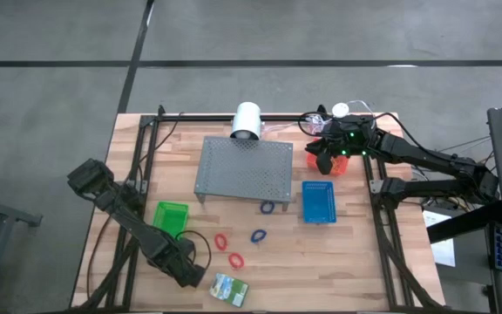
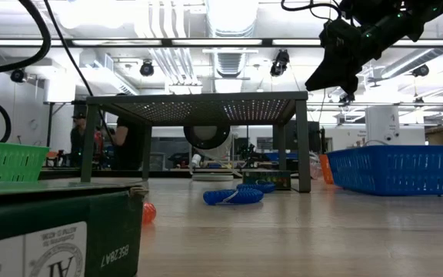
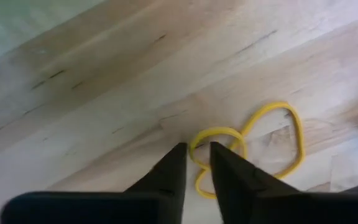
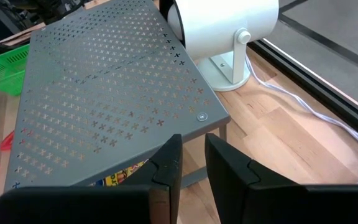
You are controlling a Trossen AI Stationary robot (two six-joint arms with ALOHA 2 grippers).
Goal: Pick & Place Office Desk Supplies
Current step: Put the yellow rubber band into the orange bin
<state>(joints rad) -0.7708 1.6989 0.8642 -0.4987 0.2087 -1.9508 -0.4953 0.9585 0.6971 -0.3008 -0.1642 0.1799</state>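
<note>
Closing left claw [image 3: 196, 163], narrow, around yellow band [image 3: 272, 140] just ahead; risking fingertips skating over, missing it.

3 baskets [image 1: 171, 215], 2 red bands [image 1: 221, 241], 2 blue bands [image 1: 259, 235], 1 stand [image 1: 243, 167], 1 crayon box [image 1: 230, 289]

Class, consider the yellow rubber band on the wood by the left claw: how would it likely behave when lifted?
The yellow rubber band lies in thin, twisted loops, so it is probably floppy and would sag. It looks very light. Lying flat on the table, it may slip from the left claw.
</note>
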